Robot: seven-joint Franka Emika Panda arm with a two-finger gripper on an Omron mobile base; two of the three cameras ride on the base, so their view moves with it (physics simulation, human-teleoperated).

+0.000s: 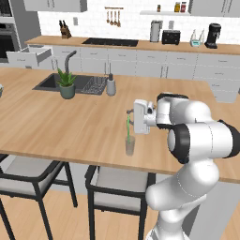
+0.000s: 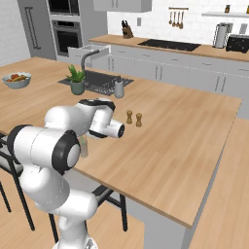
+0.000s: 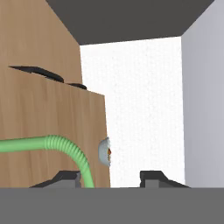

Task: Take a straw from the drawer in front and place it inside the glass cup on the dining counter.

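near the front edge of the worktop (image 1: 56,126) the straw (image 1: 128,129) stands in the glass cup (image 1: 130,146), your jaws part-spread beside it, so finish opening and back the gripper (image 1: 131,117) off sideways without snagging.

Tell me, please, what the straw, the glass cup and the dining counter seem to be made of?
The straw: probably plastic, light green, matte, with ribbed rings visible in the hand view. The glass cup: looks like glass or clear plastic, greyish and translucent. The dining counter: wood, light brown, with visible plank lines and a dull finish.
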